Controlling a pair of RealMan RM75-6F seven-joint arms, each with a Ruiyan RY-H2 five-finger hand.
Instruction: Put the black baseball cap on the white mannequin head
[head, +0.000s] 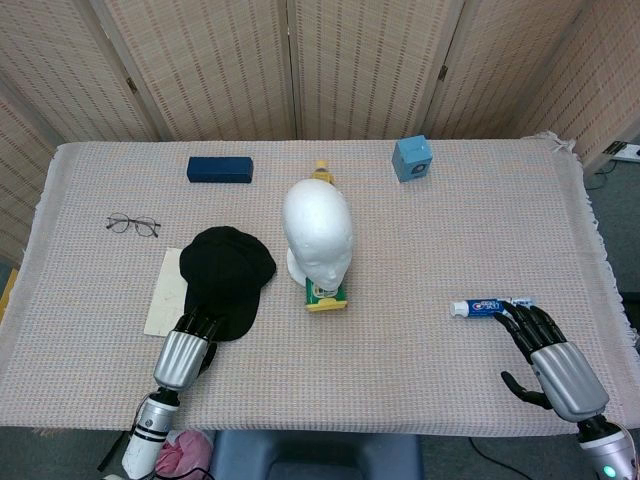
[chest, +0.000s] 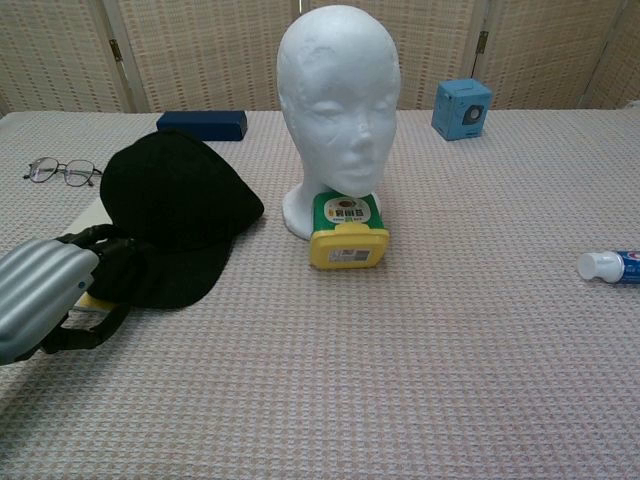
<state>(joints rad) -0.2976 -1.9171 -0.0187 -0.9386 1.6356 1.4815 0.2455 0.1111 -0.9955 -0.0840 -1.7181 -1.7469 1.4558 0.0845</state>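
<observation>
My left hand curls over the brim of the black baseball cap; whether I truly grip it is hard to tell. The cap lies on the table beside the bare white mannequin head. My right hand rests with fingers spread, holding nothing. Lifting and placing remain.
</observation>
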